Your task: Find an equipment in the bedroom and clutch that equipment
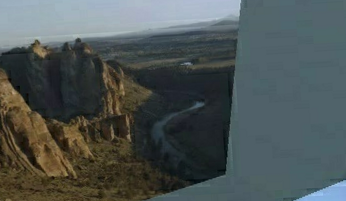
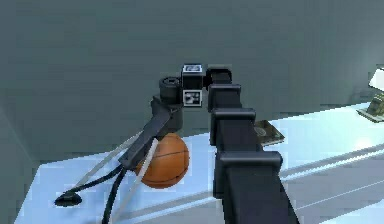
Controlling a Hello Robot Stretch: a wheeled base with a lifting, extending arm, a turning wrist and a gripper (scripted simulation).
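A pale blue-white surface (image 2: 330, 135) runs along a dark grey-green wall (image 2: 90, 60), and the arm (image 2: 245, 150) reaches out over it. At the arm's far end the gripper (image 2: 148, 138) slants downward, and whether its jaws stand apart or together cannot be told from these pictures. Nor can I tell whether it holds anything, since the task's equipment, an orange ball (image 2: 168, 162) with dark seams like a basketball, rests on the surface right at the fingers, low and just on the arm's side of them. Running away from the gripper's body on the other side, down toward the surface's near corner, are the gripper's own thin pale fingers. Just behind the gripper's body sit the white marker squares (image 2: 192, 85); far past the arm, well apart from the jaws, lies a flat book-like thing (image 2: 268, 130). In the forward view a grey wall panel (image 1: 300, 81) stands beside a scene of rock cliffs and a winding river (image 1: 81, 104). To clutch well, the fingers should straddle the ball at its widest part, not its sloping top, since a round ball will likely roll away from a glancing touch. The fingers should close around the ball, and the lift should be straight up.
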